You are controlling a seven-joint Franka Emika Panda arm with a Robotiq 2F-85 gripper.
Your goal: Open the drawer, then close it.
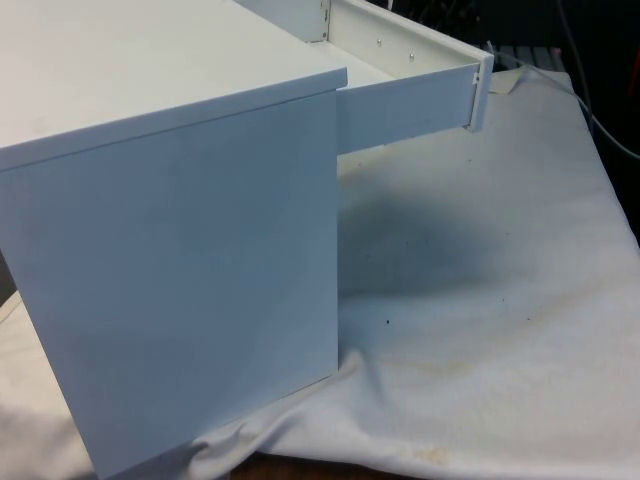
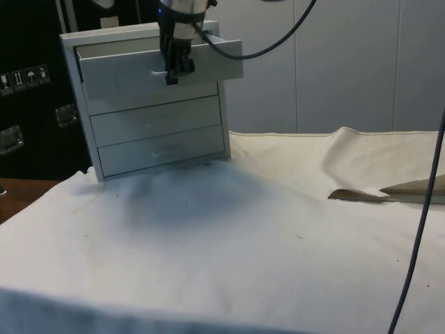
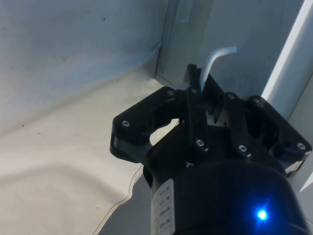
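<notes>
**One drawer pulled out, pincer clamped on its handle**

Two black fingers (image 3: pixel 195 105) are pinching together on a thin pale handle (image 3: pixel 217 56) in the wrist view, so the gripper (image 2: pixel 172 73) is clenched on it rather than released. Only the side view is showing where that grip is sitting: at the middle of the top drawer (image 2: pixel 156 69), on its front face, with the white arm coming down from above.

That side view is also showing the chest of drawers (image 2: pixel 149 104) from its front, standing at the far left of the table, with four stacked white drawers; the top one is jutting out toward the camera while the three lower ones are lying flush.

Meanwhile the front view is facing the chest's plain white side panel (image 1: pixel 190 290), and the open drawer is reaching out past it toward that view's right, its side wall (image 1: pixel 400 110) and front edge showing. White cloth (image 2: pixel 229 257) is covering the table, rumpled near the right edge.
</notes>
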